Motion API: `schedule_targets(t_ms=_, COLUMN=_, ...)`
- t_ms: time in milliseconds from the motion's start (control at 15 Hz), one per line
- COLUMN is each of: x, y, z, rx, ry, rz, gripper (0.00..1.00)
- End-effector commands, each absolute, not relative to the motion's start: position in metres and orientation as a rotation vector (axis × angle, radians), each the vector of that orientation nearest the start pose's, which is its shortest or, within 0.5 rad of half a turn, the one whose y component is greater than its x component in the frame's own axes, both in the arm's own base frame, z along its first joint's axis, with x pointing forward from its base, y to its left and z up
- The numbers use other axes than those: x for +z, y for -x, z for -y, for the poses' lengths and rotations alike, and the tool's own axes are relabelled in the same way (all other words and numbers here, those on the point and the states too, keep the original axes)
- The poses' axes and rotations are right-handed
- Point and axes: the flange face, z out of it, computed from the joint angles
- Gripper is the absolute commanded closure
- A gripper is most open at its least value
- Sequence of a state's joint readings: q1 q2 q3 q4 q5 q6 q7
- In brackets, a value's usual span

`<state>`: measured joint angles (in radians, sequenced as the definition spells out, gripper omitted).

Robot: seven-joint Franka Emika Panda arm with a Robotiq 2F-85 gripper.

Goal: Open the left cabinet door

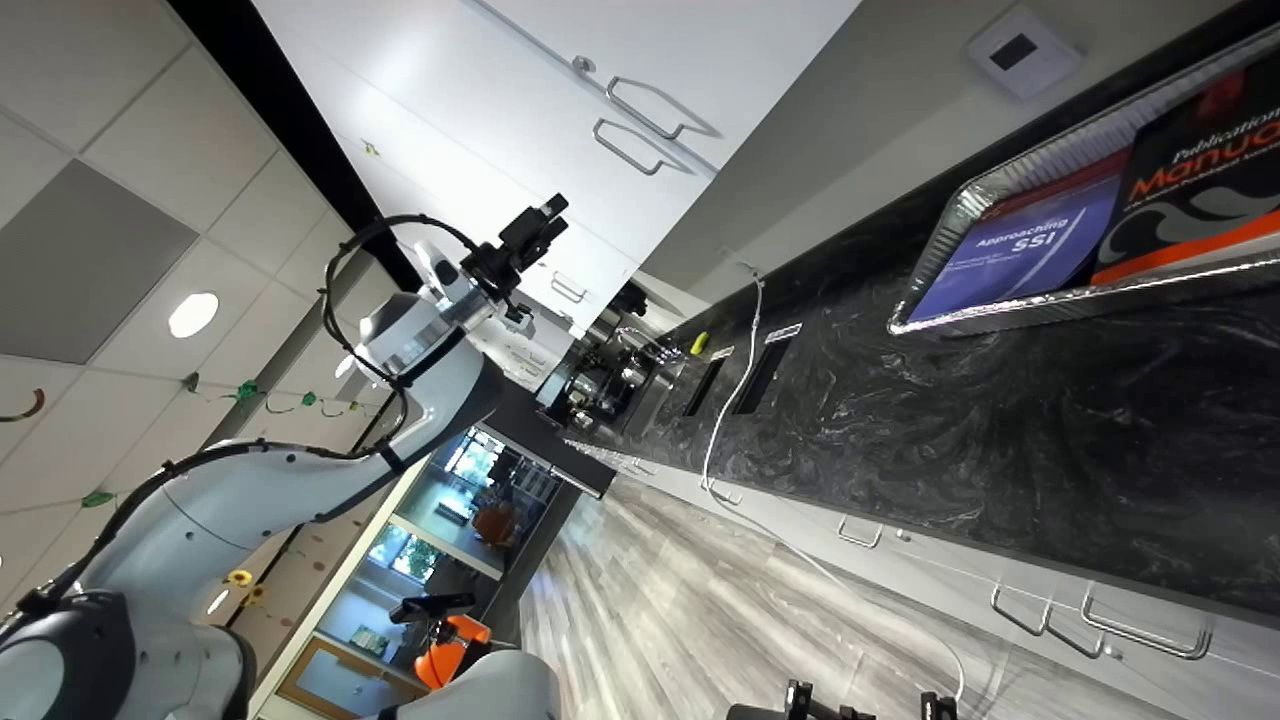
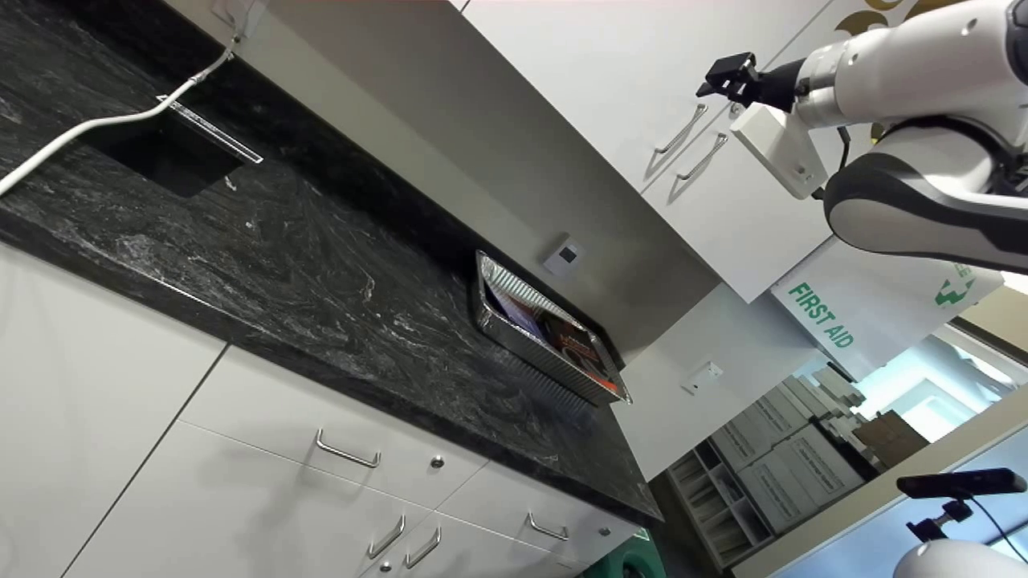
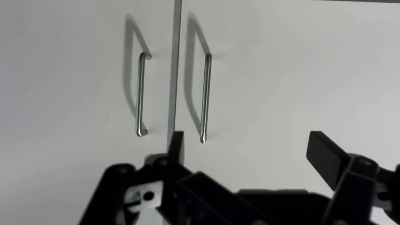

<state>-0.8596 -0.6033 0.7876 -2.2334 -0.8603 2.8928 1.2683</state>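
The left cabinet door is a plain white upper panel in both exterior views (image 1: 520, 120) (image 2: 602, 72). In the upside-down wrist view it fills the right side (image 3: 265, 93). It appears shut. Its slim silver bar handle (image 3: 205, 97) stands beside the seam, also seen in both exterior views (image 1: 625, 148) (image 2: 681, 130). The twin door (image 3: 78, 93) lies across the seam with its own handle (image 3: 140, 93). My gripper (image 3: 247, 147) is open and empty, facing the doors, also in both exterior views (image 1: 556, 220) (image 2: 711, 80). The handle lies ahead, nearer the image-left finger and apart from it.
A dark countertop (image 2: 345, 281) runs below the cabinets and bears a foil tray (image 2: 526, 353) with books. White drawer fronts (image 2: 265, 393) with silver handles sit under it. A first aid box (image 2: 875, 313) and a white cable (image 1: 735, 390) also show. Part of another arm (image 1: 490, 690) is low in view.
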Motion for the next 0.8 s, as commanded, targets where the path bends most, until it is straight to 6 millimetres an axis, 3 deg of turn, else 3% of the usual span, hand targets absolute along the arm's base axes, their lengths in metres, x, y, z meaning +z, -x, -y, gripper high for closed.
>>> schedule_targets(t_ms=0, x=0.618, y=-0.504, z=-0.093, rx=-2.146, ry=2.709, rz=-0.621, gripper=0.00)
schedule_targets(t_ms=333, x=0.618, y=-0.520, z=-0.076, rx=-2.151, ry=2.726, rz=-0.651, gripper=0.00)
schedule_targets(t_ms=733, x=0.618, y=-0.523, z=-0.062, rx=-2.075, ry=2.733, rz=-0.639, gripper=0.00)
